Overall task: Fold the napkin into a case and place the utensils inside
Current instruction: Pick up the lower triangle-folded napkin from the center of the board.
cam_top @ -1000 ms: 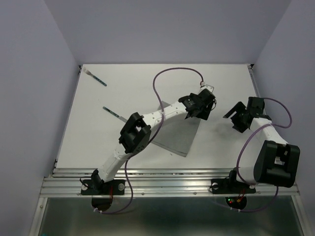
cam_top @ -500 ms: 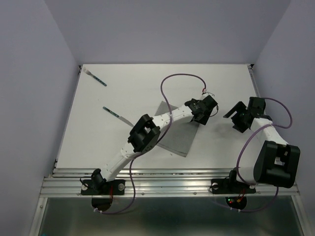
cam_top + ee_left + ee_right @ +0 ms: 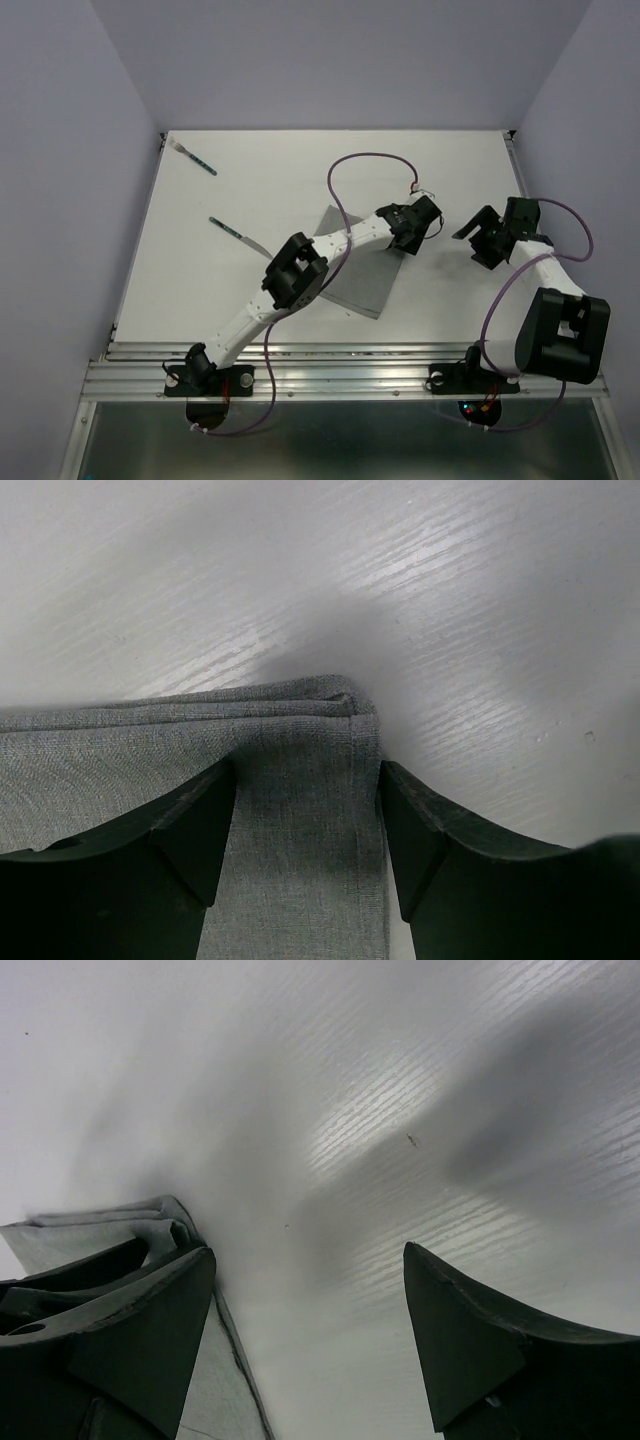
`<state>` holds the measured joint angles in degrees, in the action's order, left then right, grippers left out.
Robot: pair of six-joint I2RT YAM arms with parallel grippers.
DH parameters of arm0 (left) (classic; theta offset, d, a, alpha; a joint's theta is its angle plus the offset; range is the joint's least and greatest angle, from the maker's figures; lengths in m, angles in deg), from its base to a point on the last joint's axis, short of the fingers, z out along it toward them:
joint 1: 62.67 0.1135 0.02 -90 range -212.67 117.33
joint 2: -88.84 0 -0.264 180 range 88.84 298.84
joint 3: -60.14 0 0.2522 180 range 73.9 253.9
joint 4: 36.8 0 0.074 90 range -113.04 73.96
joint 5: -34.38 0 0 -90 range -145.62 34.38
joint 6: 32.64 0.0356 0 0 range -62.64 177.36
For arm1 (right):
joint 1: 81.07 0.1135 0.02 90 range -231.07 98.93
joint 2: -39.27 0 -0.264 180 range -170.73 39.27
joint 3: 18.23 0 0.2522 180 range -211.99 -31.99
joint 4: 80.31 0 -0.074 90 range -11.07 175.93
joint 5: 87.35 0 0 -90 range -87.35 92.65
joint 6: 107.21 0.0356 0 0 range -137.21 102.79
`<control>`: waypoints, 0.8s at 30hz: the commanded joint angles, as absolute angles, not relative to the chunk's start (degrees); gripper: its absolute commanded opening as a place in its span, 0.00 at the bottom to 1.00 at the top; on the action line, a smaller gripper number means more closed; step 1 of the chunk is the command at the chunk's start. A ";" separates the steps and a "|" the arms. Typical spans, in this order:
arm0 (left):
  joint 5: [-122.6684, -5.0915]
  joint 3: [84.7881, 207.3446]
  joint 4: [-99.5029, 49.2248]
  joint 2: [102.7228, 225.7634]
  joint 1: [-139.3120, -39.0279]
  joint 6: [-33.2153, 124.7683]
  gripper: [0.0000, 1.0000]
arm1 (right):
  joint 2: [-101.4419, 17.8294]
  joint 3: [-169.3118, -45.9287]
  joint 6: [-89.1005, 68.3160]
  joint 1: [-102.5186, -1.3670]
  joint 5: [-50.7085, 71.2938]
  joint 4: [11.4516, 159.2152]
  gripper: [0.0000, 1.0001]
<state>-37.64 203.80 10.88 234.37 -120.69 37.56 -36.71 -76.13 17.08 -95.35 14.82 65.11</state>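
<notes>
Currently, by item.

Table (image 3: 200,290): white, fills the middle of the top view.

Napkin (image 3: 362,283): grey, centre of frame, partly under the left arm. Layered edges show at its upper-right corner in the left wrist view.

Left gripper (image 3: 305,775): jaws apart, straddling that corner. The cloth lies flat between them, nothing pinched.

Right gripper (image 3: 310,1260): jaws apart over bare table just right of the napkin, holding nothing.

Upper utensil (image 3: 196,158): upper left of frame.

Lower utensil (image 3: 236,233): left of centre. Both lie off the cloth.

Step, as judged: folding, unfinished.

Next move calls for closing on all corner layers together, then carrying them across without dragging the fold beneath.
</notes>
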 commanded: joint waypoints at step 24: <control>-66.24 182.72 -6.15 220.51 -112.33 32.23 0.00 | -31.92 -75.05 14.61 -95.75 19.52 66.68 0.81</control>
<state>-54.80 188.35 -3.29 226.74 -114.05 34.77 -33.72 -75.10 16.66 -95.35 16.98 65.81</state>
